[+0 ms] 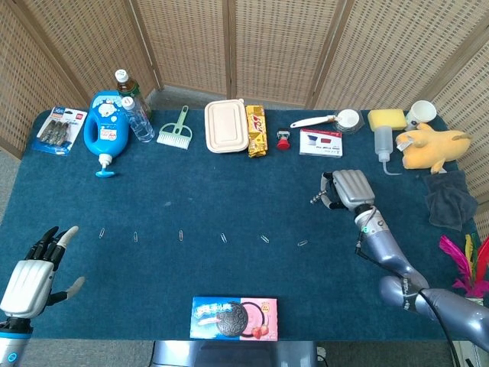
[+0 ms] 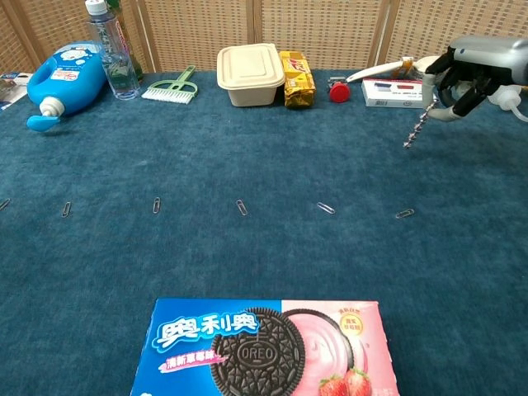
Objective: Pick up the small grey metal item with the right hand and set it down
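My right hand (image 1: 344,189) (image 2: 469,69) hovers over the right part of the blue table and grips the small grey metal item (image 1: 319,197) (image 2: 415,130), a short stick of small shiny metal balls. The stick slants down and to the left out of the curled fingers, and its tip hangs above the cloth. In the chest view the hand is in front of the white box with red and blue marks (image 2: 398,91). My left hand (image 1: 30,272) sits at the near left corner with its fingers spread and nothing in it.
Several paperclips (image 1: 223,238) (image 2: 327,208) lie in a row across the middle. An Oreo box (image 1: 234,318) sits at the front edge. Along the back stand a blue bottle (image 1: 103,130), a beige lidded box (image 1: 225,125), a snack pack (image 1: 257,130) and a squeeze bottle (image 1: 383,143).
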`<state>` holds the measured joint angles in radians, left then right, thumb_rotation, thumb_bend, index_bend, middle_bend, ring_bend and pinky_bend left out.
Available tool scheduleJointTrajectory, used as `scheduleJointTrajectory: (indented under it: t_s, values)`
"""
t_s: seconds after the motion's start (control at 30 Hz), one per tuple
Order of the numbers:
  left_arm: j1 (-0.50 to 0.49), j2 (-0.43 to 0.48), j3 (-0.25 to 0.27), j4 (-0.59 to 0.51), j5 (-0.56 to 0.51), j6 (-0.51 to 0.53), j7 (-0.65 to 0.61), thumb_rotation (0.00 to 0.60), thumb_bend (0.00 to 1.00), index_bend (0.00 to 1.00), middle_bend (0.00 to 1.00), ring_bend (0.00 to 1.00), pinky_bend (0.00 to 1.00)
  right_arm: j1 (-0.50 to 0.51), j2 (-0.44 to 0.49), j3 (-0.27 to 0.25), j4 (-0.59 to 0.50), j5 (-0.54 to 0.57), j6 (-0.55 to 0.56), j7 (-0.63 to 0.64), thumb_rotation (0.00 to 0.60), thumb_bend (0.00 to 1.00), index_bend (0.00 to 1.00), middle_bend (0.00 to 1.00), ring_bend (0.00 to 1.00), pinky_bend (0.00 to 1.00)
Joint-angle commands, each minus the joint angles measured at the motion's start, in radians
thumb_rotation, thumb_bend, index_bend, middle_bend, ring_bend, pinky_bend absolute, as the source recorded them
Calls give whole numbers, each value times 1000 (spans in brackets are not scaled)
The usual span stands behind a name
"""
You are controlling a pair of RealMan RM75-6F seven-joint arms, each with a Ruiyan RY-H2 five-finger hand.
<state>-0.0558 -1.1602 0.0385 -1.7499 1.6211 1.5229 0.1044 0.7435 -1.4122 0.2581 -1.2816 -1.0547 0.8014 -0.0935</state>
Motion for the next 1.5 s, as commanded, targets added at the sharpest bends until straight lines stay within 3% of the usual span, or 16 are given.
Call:
scheduleJointTrajectory:
  t_s: [0.03, 0.1, 0.23, 0.67, 1.07, 1.27, 1.33, 1.4, 1.5]
  values:
    - [0, -1, -1, 0, 0, -1, -1, 600, 420, 5, 148, 42, 153, 6, -9, 5, 15, 8, -4, 8, 600, 510, 330, 662, 692, 513]
    - [-1, -1, -1, 0, 2, -1, -1, 600, 420, 5, 148, 42, 153, 7, -10, 5, 23, 12, -9, 11, 600, 510, 170, 596, 650, 510]
    - [-1, -2, -2, 1, 1, -2, 0, 600, 420, 1, 148, 42, 153, -4, 1, 7, 23, 9, 2, 34, 600, 510, 30, 513, 592, 511]
    - [0, -3, 2, -2, -8, -15, 4, 600, 420, 8, 148, 42, 153, -116, 81, -23, -55, -72, 140, 119, 600, 510, 104, 421, 500, 487]
    - [20, -11, 24, 6, -12, -14, -14, 600, 420, 32, 148, 42, 153, -318, 155, -138, -279, -199, 431, 38, 600, 510, 134, 279, 322, 249]
    - [31, -27, 47, 14, 9, -14, -28, 600, 420, 33, 148, 42, 153, -407, 169, -189, -338, -243, 554, -31, 600, 509, 19, 111, 179, 158]
    - [39, -30, 51, 15, 10, -7, -34, 600, 420, 36, 148, 42, 149, -440, 171, -207, -349, -255, 591, -41, 562, 497, 0, 48, 90, 98]
    - [46, -32, 55, 20, 9, -1, -31, 600, 420, 37, 148, 42, 139, -467, 172, -226, -353, -263, 615, -58, 434, 469, 0, 10, 9, 68]
    - [55, -36, 62, 23, 10, 4, -29, 600, 420, 37, 148, 42, 112, -499, 167, -251, -355, -274, 642, -97, 329, 450, 0, 0, 0, 60]
